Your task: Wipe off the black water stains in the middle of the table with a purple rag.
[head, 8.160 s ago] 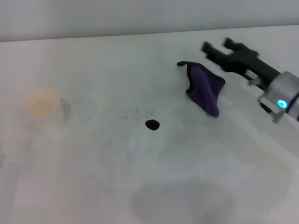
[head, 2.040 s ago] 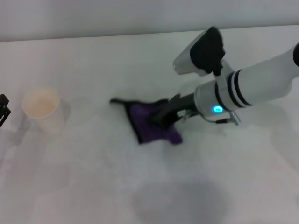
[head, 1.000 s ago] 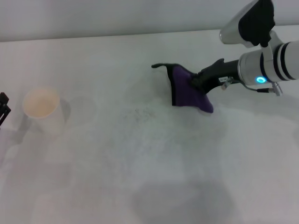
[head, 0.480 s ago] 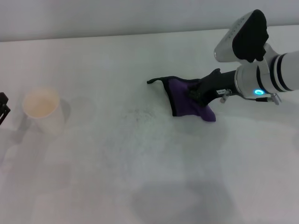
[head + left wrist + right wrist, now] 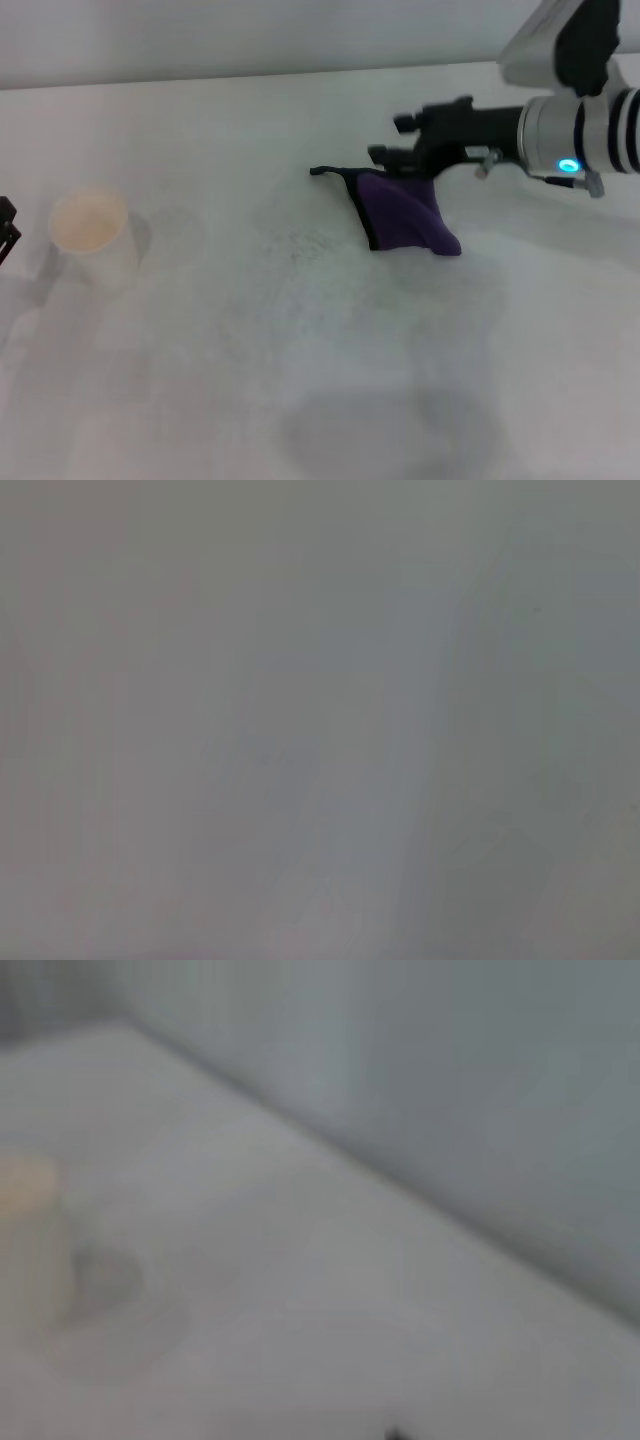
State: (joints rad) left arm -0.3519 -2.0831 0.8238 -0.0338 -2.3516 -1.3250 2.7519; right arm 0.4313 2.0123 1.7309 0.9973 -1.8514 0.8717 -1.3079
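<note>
**Purple rag sitting loose, right of center**

Purple rag (image 5: 403,218) lies crumpled on the table (image 5: 300,380), right of center. Right gripper (image 5: 395,139) hovers just above its upper edge, fingers spread, holding nothing. Left gripper (image 5: 6,230) barely peeks in at the left edge, can't tell its state. Cup (image 5: 90,232) sits left.

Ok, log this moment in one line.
right gripper: open, above rag | rag: released on table | stain: none visible | left gripper: table's left edge

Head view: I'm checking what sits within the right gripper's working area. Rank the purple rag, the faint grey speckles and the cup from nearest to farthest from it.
From the right gripper, raised with fingers open:
1. Purple rag, directly below and in front of it.
2. Faint grey speckles, mid-table, toward the robot's left.
3. Cup, far on the robot's left side.
</note>
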